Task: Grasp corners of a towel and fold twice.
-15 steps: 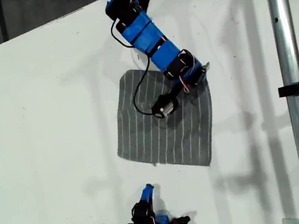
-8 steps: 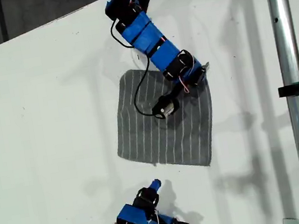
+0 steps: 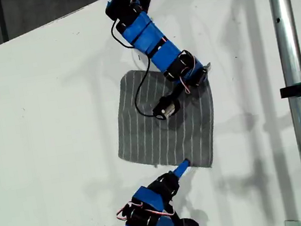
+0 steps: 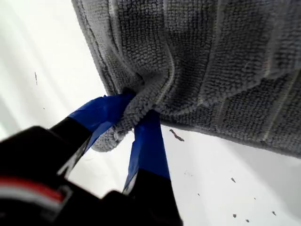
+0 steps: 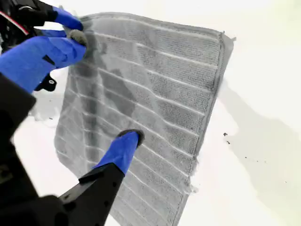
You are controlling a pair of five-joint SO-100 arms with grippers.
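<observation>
My first hand point(image 4: 136, 113), blue-taped fingers pinched together, reaches down from the exterior view's upper centre. My second hand point(image 3: 181, 169), at bottom centre, has its fingers spread.

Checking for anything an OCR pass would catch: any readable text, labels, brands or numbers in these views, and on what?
None readable in any view.
towel: white stripes only, no tag or print showing.
table: only dark specks, no writing.
my first gripper and my second gripper: plain blue tape, no markings.
</observation>
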